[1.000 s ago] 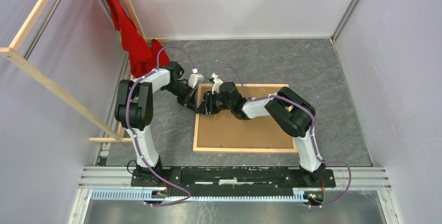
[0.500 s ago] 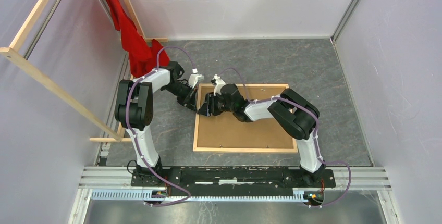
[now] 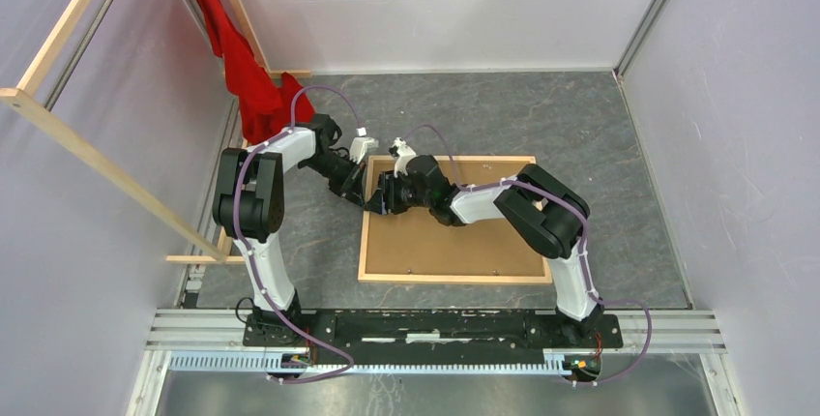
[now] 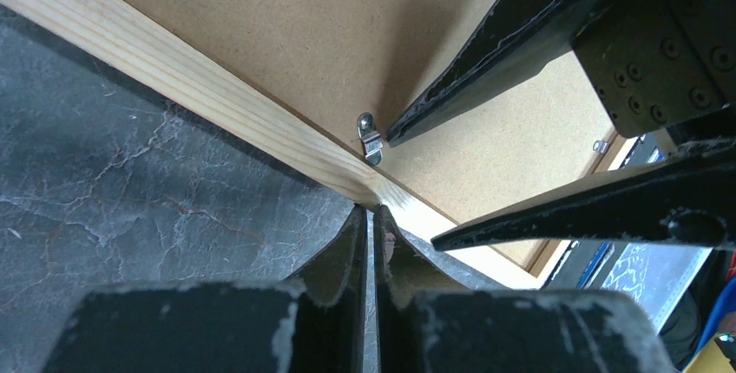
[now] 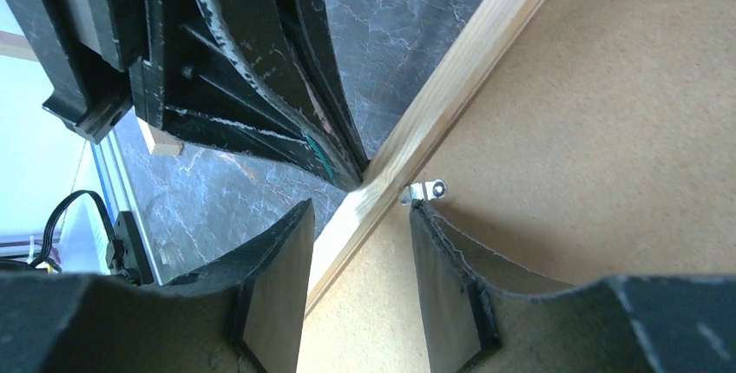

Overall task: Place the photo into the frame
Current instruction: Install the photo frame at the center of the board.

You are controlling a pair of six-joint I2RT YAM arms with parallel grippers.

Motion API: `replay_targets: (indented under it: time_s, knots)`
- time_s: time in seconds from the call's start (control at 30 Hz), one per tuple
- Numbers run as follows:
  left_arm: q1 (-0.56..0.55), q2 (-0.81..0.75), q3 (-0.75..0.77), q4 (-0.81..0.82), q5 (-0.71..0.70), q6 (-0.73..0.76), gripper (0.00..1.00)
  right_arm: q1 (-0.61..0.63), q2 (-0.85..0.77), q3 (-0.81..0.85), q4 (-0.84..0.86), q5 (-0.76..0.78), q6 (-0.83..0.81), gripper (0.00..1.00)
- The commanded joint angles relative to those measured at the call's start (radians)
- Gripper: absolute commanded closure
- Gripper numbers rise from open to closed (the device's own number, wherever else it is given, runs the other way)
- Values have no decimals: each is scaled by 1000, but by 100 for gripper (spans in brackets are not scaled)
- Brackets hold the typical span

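Grey marbled worktop [image 3: 600,145] between white walls carries the frame [image 3: 445,279], which lies flat in the middle with the brown hardboard panel [image 3: 454,242] facing up inside it. Compared with one second ago almost nothing is different: the left arm has kept its place, and the right arm has shifted only a little, with its gripper still at the same left rail.

The top view gives the whole layout, with a red cloth [image 3: 247,77] in the far left corner, but the two grippers overlap there. The wrist views separate them. The left gripper [image 4: 369,212] has its fingers pressed together and the tips rest on the left rail, just beside a small metal clip [image 4: 370,137]. The right gripper [image 5: 358,208] is spread and holds nothing; the rail passes between its fingers, and one fingertip is at the clip.

Both arms reach forward and bend inward, so they meet at the frame's far left part.
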Motion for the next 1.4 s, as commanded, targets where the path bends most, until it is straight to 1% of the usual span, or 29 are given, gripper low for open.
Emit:
replay_targets:
  time_s: [0.0,0.23,0.47,0.6,0.7,0.8,0.93,0.97,1.07,1.17,1.23,1.3,1.37]
  knots:
    - [-11,7,-1,45,-63,29,90,12,42,48,-32,26,-11,49]
    - [-11,5,-3,44,-62,31,90,12,55,83,-69,54,-34,50]
    - [-11,0,-8,45,-65,32,90,12,46,80,-62,38,-36,50]
    - [-10,-8,-1,28,-72,45,90,11,-44,44,-60,32,-52,48]
    - [1,-12,19,-1,-77,57,90,6,-145,12,-73,31,-61,45]
    - [22,-27,39,-17,-101,69,89,-19,-272,-54,-112,59,-80,38]
    - [29,-61,20,-6,-147,87,87,-111,-472,-226,-194,158,-91,25]
    - [29,-74,3,4,-156,89,86,-152,-531,-282,-222,189,-100,22]
    - [26,-103,-45,26,-170,99,85,-292,-710,-427,-307,288,-107,16]
    - [10,-137,-106,50,-188,113,84,-423,-858,-511,-452,471,-151,9]
    - [-14,-163,-149,66,-204,124,84,-500,-927,-543,-508,547,-175,6]
    - [-45,-188,-189,86,-230,126,83,-580,-970,-578,-514,546,-184,5]
    - [-78,-205,-220,105,-252,126,83,-637,-973,-587,-512,520,-191,5]
